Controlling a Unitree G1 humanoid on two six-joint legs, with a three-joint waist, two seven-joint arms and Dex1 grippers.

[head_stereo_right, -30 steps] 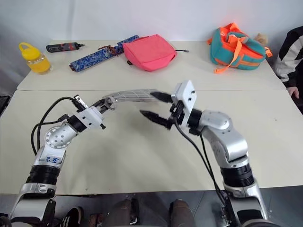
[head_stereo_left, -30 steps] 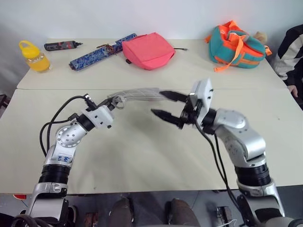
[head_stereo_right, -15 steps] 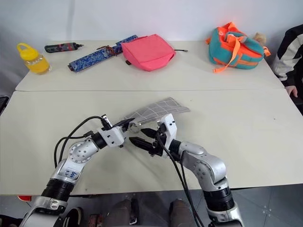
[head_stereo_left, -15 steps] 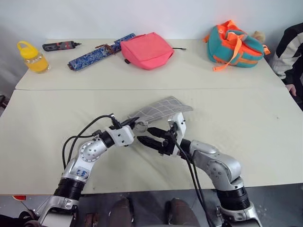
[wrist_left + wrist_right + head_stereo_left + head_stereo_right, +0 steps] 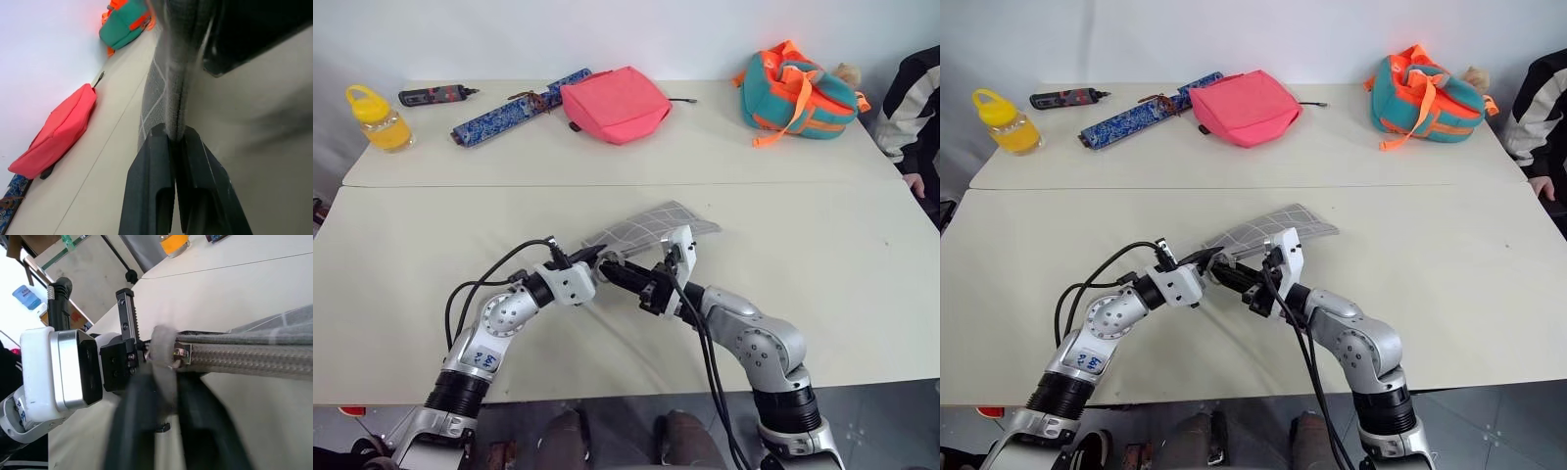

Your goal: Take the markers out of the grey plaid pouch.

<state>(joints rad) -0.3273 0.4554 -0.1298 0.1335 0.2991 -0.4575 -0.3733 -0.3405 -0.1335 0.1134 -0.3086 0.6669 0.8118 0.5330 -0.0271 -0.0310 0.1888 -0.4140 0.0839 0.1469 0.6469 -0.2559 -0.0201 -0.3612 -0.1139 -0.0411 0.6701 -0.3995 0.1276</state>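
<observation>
The grey plaid pouch (image 5: 654, 224) hangs just above the near table, its far end resting toward the table's middle. My left gripper (image 5: 598, 263) is shut on the pouch's near edge; in the left wrist view its fingers (image 5: 156, 161) pinch the fabric (image 5: 168, 73). My right gripper (image 5: 611, 274) meets it from the right and is shut on the small grey end tab (image 5: 163, 348) beside the pouch's zipper edge (image 5: 244, 360). The markers are hidden.
On the far table lie a pink pouch (image 5: 615, 103), a long blue patterned case (image 5: 514, 106), a black-and-red tool (image 5: 433, 95), a yellow bottle (image 5: 374, 116) and a teal-orange bag (image 5: 798, 90). A person's sleeve (image 5: 915, 103) shows at the right edge.
Both arms came down toward the near table with the pouch. The right gripper, open before, has shut on the pouch's end tab.
</observation>
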